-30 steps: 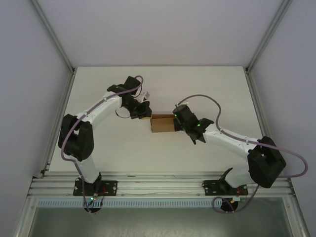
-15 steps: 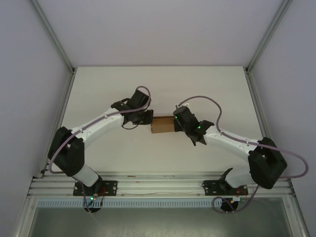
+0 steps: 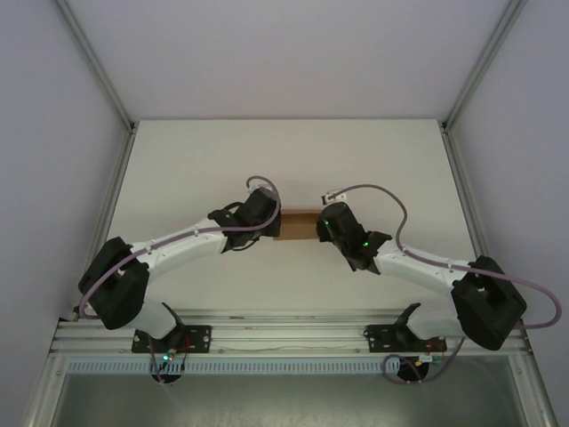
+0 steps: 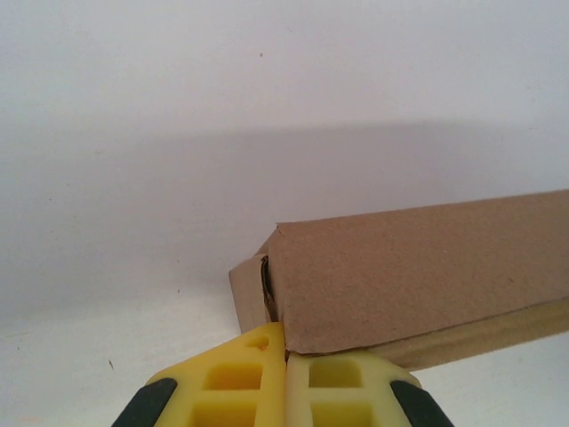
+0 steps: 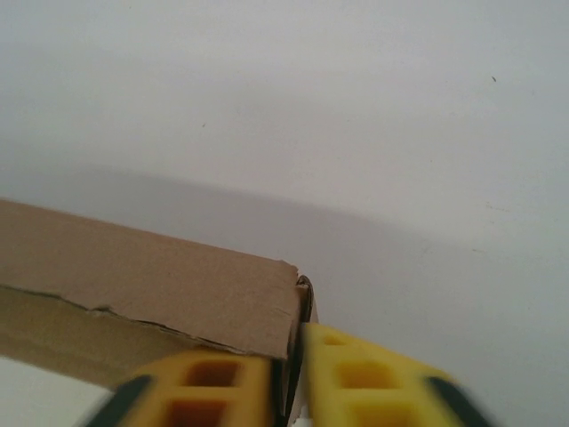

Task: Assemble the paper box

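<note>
Two grippers are at one paper box, which lies in the middle of the white table between them. At its left end, the left gripper is closed, and the yellow fingers seem to pinch the corner of the end wall. At its right end, the right gripper is opening at the card edge. You should expect a light, thin box that crushes easily, so hold it near the folds. It carries no readable print or label.
</note>
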Available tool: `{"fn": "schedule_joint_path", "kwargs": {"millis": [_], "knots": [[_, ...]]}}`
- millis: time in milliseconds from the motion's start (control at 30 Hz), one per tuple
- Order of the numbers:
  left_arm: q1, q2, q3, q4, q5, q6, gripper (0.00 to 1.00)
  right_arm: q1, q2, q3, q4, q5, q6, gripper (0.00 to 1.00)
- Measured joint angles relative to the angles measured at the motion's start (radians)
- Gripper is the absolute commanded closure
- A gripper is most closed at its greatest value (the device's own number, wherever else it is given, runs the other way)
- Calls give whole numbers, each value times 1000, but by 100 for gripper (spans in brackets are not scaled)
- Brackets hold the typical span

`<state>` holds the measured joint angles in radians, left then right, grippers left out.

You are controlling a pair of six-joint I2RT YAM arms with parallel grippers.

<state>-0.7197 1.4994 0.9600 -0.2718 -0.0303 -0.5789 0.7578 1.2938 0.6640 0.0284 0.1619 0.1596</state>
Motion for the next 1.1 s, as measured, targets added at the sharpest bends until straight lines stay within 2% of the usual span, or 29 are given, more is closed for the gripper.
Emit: {"fn": "schedule_joint_path", "kwargs": {"millis": [33,133,233,400,500,633,700,867,967,1100], "knots": [[0,3,0,5,-5,0,100,-1,-7,0,-12,-9,1,54],[-1,8,0,20,-5,0,100,1,-40,1,-58,-49,6,40],[-6,9,0,23,-8,0,100,-2,-85,10,-102,-67,10,34],[-6,9,1,23,-8,4,100,-50,-115,77,-125,-81,51,35],[-6,9,3,22,-8,5,100,-100,-109,107,-126,-103,80,47],[-6,10,8,14,-6,24,100,-161,-56,121,-115,-148,122,50],[-6,10,8,13,-5,30,89,-177,-16,117,-109,-179,132,52],[-6,5,15,-14,3,54,81,-181,64,101,-83,-238,154,66],[-7,-16,19,-64,16,73,71,-182,68,88,-45,-258,176,68],[-7,-66,32,-145,34,95,46,-183,61,50,6,-272,204,68]]}}
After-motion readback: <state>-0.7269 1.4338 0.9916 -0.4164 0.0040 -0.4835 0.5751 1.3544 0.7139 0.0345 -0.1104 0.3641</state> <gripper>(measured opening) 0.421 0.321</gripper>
